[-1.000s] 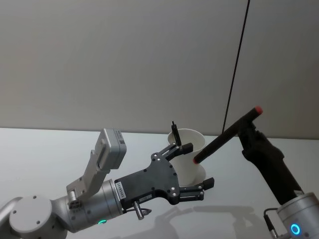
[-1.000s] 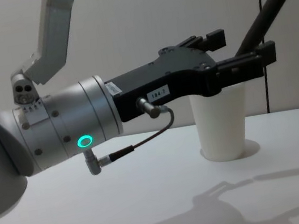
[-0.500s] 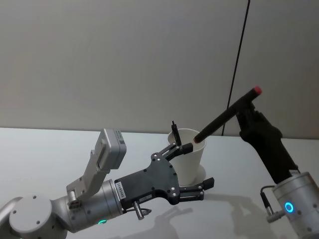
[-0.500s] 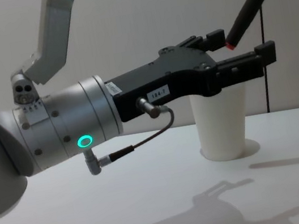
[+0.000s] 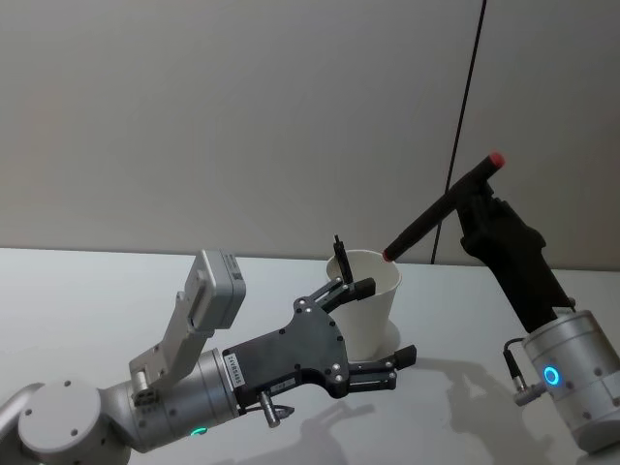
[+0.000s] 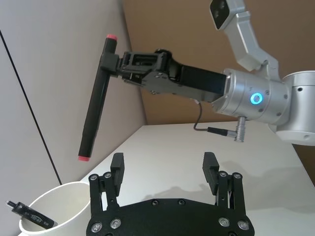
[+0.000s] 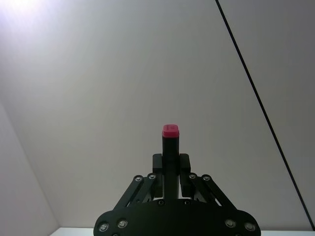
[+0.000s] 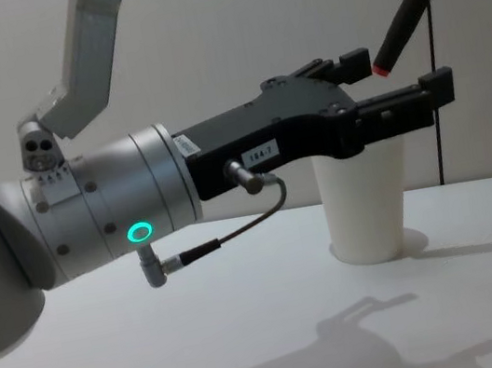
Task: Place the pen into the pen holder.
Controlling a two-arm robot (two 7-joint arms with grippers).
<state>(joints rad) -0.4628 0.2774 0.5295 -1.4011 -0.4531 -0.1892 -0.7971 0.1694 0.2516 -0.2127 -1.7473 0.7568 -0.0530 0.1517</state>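
Note:
The pen (image 5: pixel 436 211) is black with red ends and hangs slanted in the air. My right gripper (image 5: pixel 477 197) is shut on its upper part, and its lower red tip hovers just above the far right rim of the pen holder (image 5: pixel 376 302), a white paper cup. The right wrist view shows the fingers (image 7: pixel 183 169) clamped on the pen (image 7: pixel 170 143). My left gripper (image 5: pixel 385 323) is open and empty, low beside the pen holder (image 6: pixel 47 202), which sits outside its fingers. In the chest view the pen (image 8: pixel 406 11) points down at the pen holder (image 8: pixel 369 211).
Another black pen (image 5: pixel 338 251) leans inside the cup. The cup stands on a white table (image 5: pixel 97 291) before a pale wall with a thin dark vertical line (image 5: pixel 465 116). My left arm's body (image 8: pixel 117 205) fills the near left side.
My right gripper has lifted the pen and swung it: its lower tip rose from beside the cup's wall to just above the rim. The left arm has stayed still.

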